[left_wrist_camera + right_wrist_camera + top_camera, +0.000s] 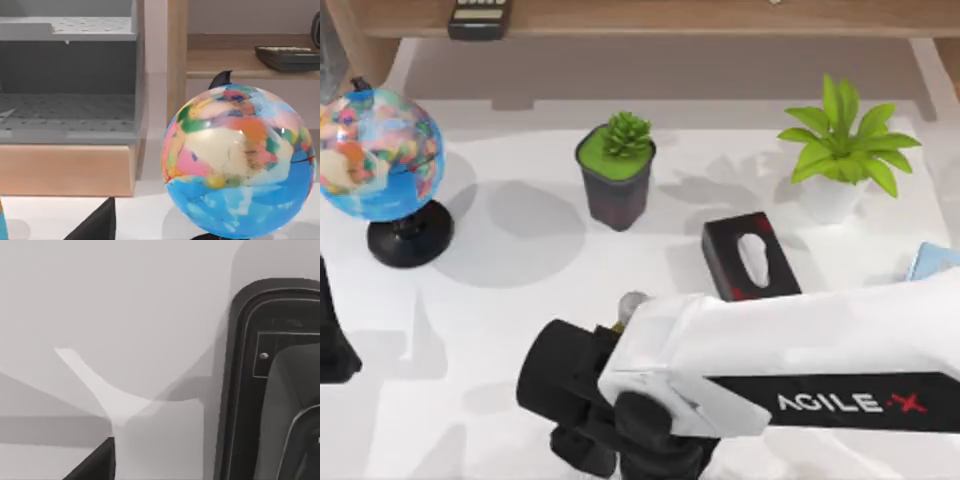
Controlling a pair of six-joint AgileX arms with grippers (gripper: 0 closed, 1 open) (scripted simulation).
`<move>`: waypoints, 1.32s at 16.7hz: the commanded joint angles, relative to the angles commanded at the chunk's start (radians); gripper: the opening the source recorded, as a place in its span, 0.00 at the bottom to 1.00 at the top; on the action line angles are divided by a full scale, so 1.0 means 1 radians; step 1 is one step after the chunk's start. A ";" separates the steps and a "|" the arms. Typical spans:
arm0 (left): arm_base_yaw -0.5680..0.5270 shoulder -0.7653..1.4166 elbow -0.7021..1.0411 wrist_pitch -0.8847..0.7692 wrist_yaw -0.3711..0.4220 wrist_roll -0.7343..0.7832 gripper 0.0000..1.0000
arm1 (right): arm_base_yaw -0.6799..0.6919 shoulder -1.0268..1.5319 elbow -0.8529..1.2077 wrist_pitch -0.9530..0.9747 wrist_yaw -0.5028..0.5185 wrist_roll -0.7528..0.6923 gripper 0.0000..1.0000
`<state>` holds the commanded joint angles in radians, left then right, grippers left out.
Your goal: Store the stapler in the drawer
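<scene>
A glossy black body with a greyish part, which I take for the stapler (270, 390), lies on the white table close under my right wrist camera. From above it is hidden beneath my right arm. My right gripper (585, 445) hangs low over the table's front middle. My left gripper (332, 345) is parked at the left edge, in front of the globe. The drawer (67, 170) has a wooden front and a grey inside, and stands behind and beside the globe in the left wrist view.
A colourful globe (380, 155) stands at the left. A succulent in a black pot (616, 170) is in the middle, and a leafy plant in a white pot (840, 150) at the right. A black tissue box (750, 258) and a small capped bottle (632, 302) border my right arm. A keypad (478, 18) lies on the wooden shelf.
</scene>
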<state>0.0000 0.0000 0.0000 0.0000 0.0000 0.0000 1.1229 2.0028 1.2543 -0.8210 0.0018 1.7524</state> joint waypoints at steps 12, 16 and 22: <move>0.000 0.000 0.000 0.000 0.000 0.000 1.00 | -0.003 0.002 0.001 0.001 0.000 -0.003 0.40; 0.000 0.000 0.000 0.000 0.000 0.000 1.00 | -0.003 0.002 0.001 0.001 0.000 -0.003 0.10; 0.000 0.000 0.000 0.000 0.000 0.000 1.00 | -0.003 0.002 0.001 0.001 0.000 -0.003 0.00</move>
<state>0.0000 0.0000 0.0000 0.0000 0.0000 0.0000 1.1202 2.0045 1.2557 -0.8197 0.0018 1.7499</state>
